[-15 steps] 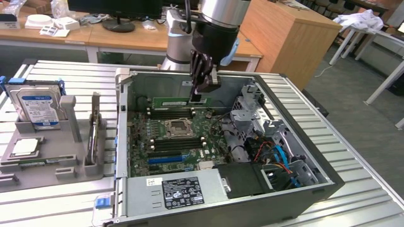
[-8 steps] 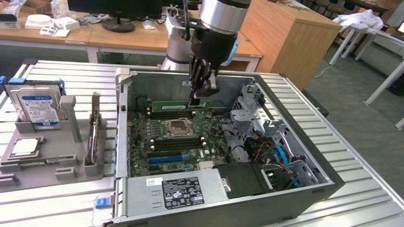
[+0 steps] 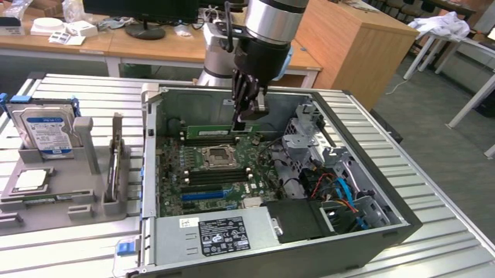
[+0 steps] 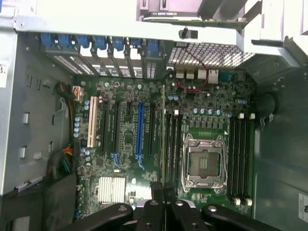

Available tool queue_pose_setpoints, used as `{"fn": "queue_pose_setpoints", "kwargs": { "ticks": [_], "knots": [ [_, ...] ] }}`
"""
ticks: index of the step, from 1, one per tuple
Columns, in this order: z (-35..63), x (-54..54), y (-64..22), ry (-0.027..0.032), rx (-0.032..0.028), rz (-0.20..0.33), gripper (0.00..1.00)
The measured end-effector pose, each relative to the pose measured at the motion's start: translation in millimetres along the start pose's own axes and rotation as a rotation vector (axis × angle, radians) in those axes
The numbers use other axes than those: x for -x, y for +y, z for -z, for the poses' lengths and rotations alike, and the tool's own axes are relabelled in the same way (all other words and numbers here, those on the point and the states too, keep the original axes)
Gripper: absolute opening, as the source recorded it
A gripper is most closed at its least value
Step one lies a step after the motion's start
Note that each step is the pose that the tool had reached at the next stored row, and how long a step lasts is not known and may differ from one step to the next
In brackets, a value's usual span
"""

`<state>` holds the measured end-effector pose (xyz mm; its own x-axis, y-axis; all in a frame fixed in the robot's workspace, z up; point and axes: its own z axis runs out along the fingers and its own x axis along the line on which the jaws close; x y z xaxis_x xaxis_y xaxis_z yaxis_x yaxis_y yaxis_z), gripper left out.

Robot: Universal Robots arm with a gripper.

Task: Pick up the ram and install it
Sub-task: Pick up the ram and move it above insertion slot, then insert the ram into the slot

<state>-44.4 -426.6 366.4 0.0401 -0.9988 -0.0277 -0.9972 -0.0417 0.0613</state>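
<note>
Green ram (image 3: 207, 128) is pinched by its end between the fingers (image 4: 156, 188) of the gripper (image 4: 163, 190), held edge-down over the black slots (image 4: 174, 139) just beside the processor socket (image 4: 204, 161) inside the open computer case (image 3: 152, 145). Pickup is complete; the stick appears not yet pressed home, so seating remains.

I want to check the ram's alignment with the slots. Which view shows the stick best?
The exterior view: the ram shows its long green side, held by the pincer above the memory slots. In the wrist view it is edge-on, a thin line.
</note>
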Motion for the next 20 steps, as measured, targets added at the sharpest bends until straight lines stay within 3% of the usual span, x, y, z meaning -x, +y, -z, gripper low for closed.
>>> {"fn": "queue_pose_setpoints", "kwargs": {
  "ticks": [7,20],
  "knots": [
    [0.6,-1.1,-15.6,-0.0002,0.0014,0.000,0.12],
    [0.5,-1.1,-15.7,-0.0003,0.0016,0.000,0.12]
  ]
}}
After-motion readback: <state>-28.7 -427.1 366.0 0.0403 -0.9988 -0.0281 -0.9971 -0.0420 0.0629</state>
